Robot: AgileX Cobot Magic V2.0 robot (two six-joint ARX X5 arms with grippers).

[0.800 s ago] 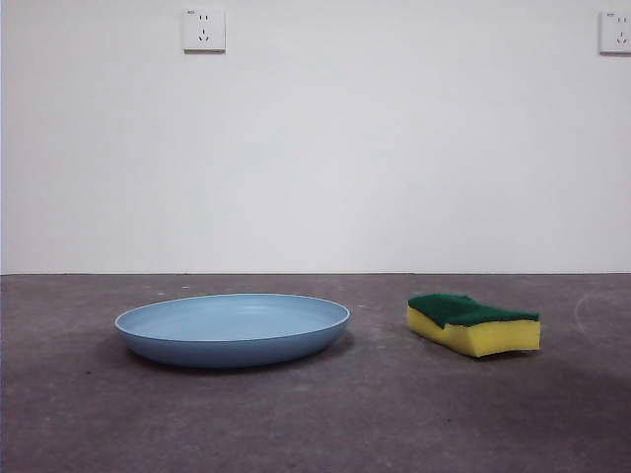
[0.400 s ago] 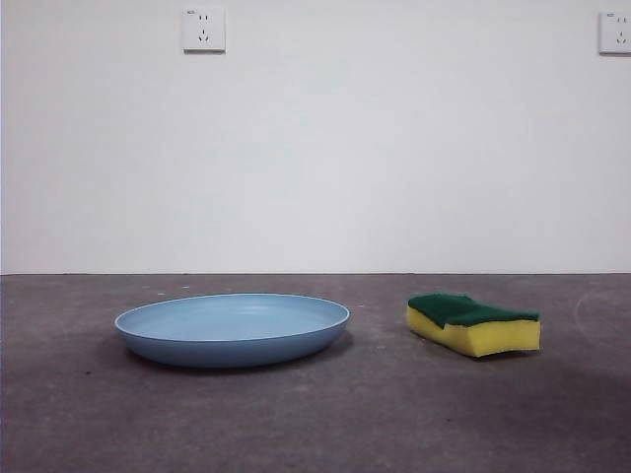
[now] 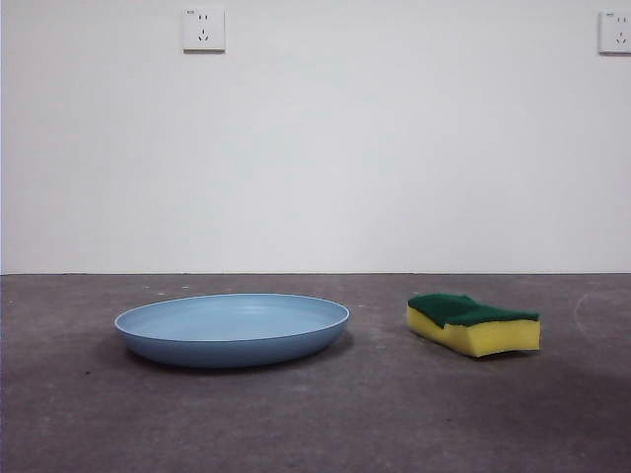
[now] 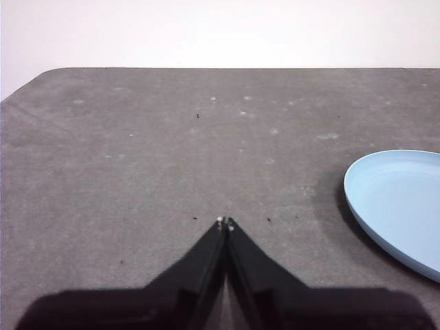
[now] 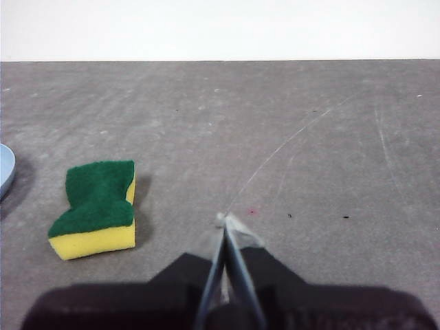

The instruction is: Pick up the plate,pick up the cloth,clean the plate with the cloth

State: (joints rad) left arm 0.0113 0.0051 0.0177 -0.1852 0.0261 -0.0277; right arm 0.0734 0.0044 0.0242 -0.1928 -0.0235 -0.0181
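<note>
The light-blue plate lies flat on the grey table, left of centre in the front view; its edge shows in the left wrist view and a sliver in the right wrist view. The cloth, a yellow sponge with a dark green top, lies flat to the plate's right; it also shows in the right wrist view. My left gripper is shut and empty, above bare table apart from the plate. My right gripper is shut and empty, apart from the sponge. Neither arm shows in the front view.
The grey table is scuffed, with a thin curved scratch beyond my right gripper. A white wall with two sockets stands behind the table's far edge. The table's rounded corner shows in the left wrist view.
</note>
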